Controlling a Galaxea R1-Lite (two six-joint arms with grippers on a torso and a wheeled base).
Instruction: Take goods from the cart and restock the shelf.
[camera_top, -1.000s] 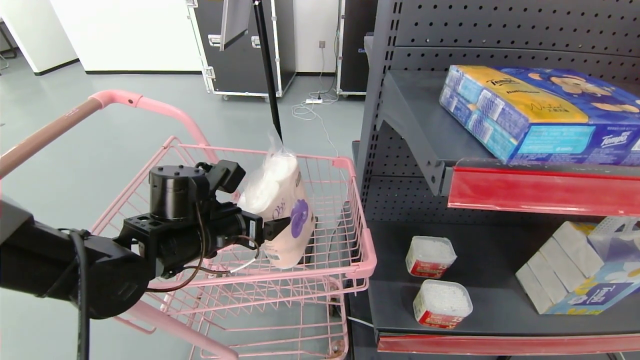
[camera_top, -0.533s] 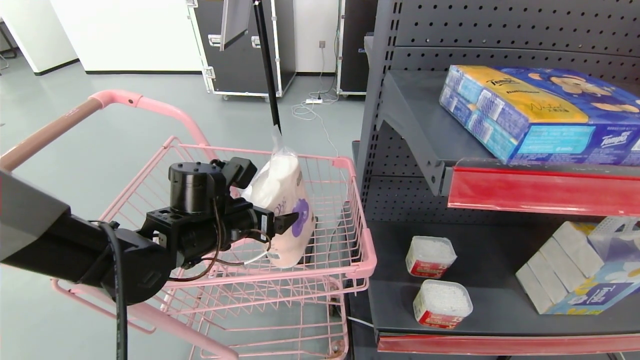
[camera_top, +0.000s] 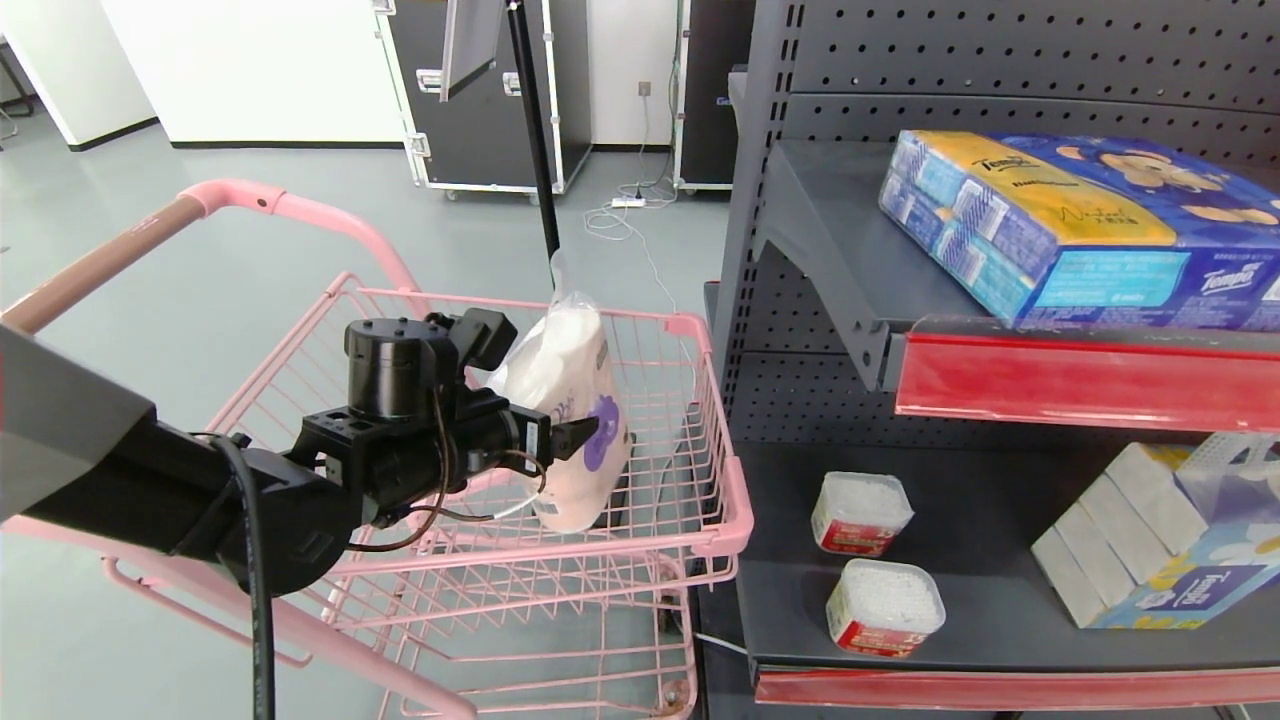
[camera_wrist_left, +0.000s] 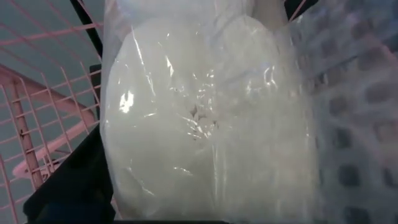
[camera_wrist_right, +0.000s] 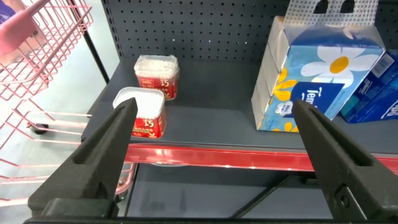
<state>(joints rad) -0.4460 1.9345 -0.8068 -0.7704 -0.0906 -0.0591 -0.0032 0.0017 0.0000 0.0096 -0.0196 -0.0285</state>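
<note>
Left gripper (camera_top: 540, 385) has edged deeper into the cart (camera_top: 728, 525), the bagged pack (camera_top: 560, 370) right against it — clamped or not, I cannot tell — pack not yet on the shelf (camera_top: 1000, 520), right gripper (camera_wrist_right: 212, 109) wide open.

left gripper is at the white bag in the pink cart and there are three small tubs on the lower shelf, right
Not three: the lower shelf holds two small tubs, a farther tub and a nearer tub, as the head view shows. The rest holds: the left gripper is at the white bag in the pink cart.
</note>
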